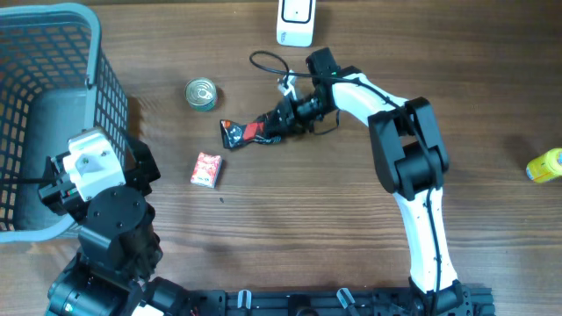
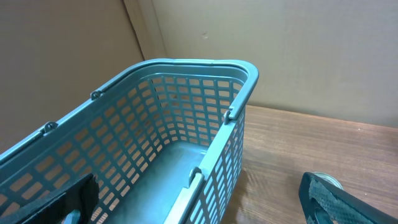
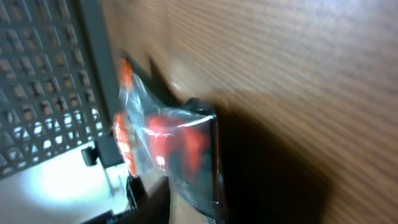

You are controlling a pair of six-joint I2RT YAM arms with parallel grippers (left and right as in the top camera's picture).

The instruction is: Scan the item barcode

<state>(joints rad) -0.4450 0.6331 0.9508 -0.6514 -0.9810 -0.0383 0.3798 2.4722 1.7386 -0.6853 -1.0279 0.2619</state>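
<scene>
The basket (image 1: 107, 88) fills the upper left of the frame, with the can (image 1: 201, 94) to its right and the small box (image 1: 206, 169) below the can. The packet (image 1: 246, 132) lies on the table (image 1: 334, 219) just right of both. The scanner (image 1: 296, 22) stands at the top edge above it, and a lone object (image 1: 545, 166) sits at the far right edge.

Brown wood-grain table (image 1: 492, 79) meets a plain beige wall (image 2: 298, 50).
</scene>
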